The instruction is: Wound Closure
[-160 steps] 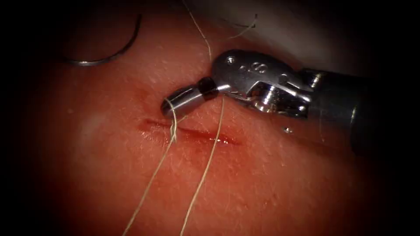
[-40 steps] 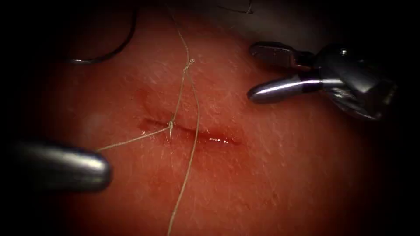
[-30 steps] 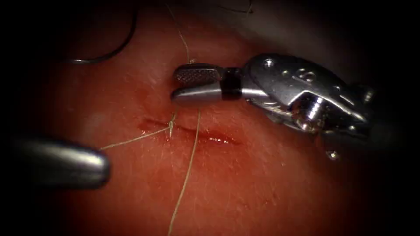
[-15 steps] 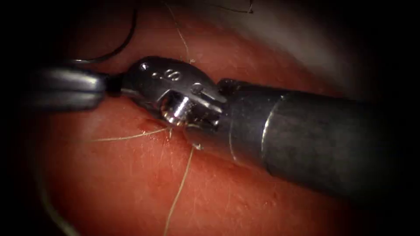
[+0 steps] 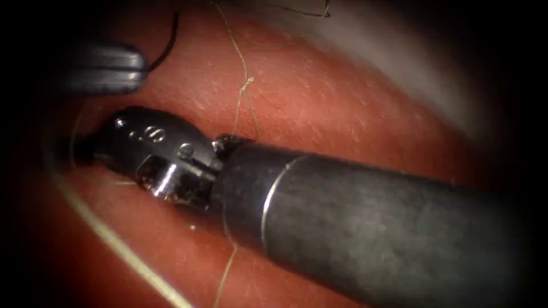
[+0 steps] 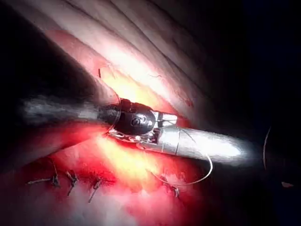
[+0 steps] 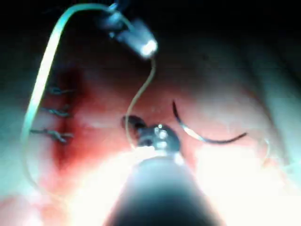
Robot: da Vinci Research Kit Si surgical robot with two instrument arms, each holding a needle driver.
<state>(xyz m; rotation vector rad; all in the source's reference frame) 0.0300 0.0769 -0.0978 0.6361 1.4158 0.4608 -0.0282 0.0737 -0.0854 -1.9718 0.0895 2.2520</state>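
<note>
Dark steel fills my near field: the right tool (image 5: 85, 149) reaches across the tissue (image 5: 354, 102), its shaft covering the cut; I cannot tell how its jaws stand. Thread (image 5: 244, 91) runs under it. Beyond, the left tool (image 5: 108, 68) grips thread, I think. My right wrist view shows the needle (image 7: 207, 134) lying free on the tissue, curve open upward.

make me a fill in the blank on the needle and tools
The curved steel needle lies on the red tissue, held by ___ tool.
The right arm's dark-shafted tool enters the endoscope view from the ___.
The left arm's grey metal tool sits ___ the right tool in the endoscope view.
Missing: neither; right; above
</note>
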